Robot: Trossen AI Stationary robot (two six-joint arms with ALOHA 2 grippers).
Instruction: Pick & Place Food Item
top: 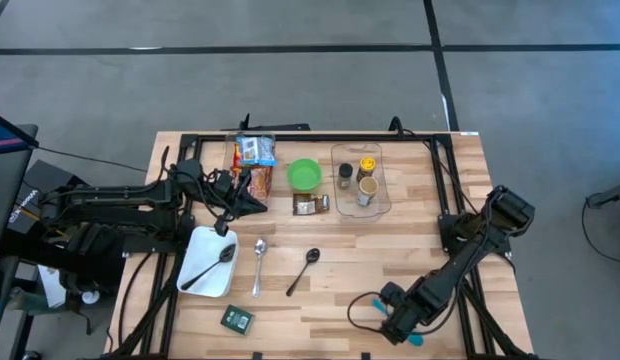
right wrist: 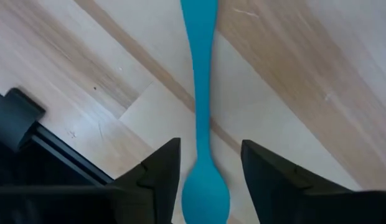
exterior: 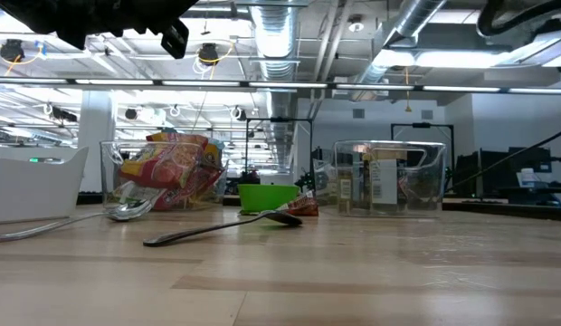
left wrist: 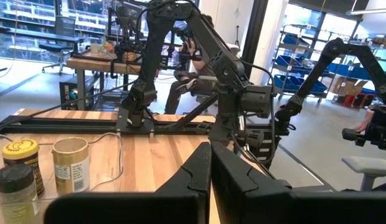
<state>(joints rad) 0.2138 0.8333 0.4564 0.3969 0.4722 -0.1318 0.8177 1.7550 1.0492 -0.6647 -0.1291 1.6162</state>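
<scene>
The right gripper (top: 398, 326) is low at the near right corner of the bench (top: 410, 250), its arm folded back to a base at the right edge. Its jaws stand apart, and in the right wrist view a blue spoon (right wrist: 203, 124) lies flat on the wood between the two dark fingers (right wrist: 157, 171), touching neither; its bowl is at the gripper and its handle runs away from it. From above, only a bit of blue shows at this gripper.

Near the front edge to the left lies a small dark green packet (top: 236, 319). Beyond it a white tray (top: 200, 250) holds a black spoon (top: 210, 268), a metal spoon (top: 258, 266) lies just beside the tray, and another black spoon (top: 303, 271) lies farther right, apart from both.

The left gripper (top: 252, 204) is held above the bench past the tray, its arm stretched in from the left side, its jaws pressed together on nothing.

Farther back sit a small brown packet (top: 311, 205), a green bowl (top: 305, 175) and a colourful snack bag (top: 254, 160). To their right a clear container (top: 362, 205) holds three jars (top: 365, 180). The snack bag lies near the left gripper without touching it.
</scene>
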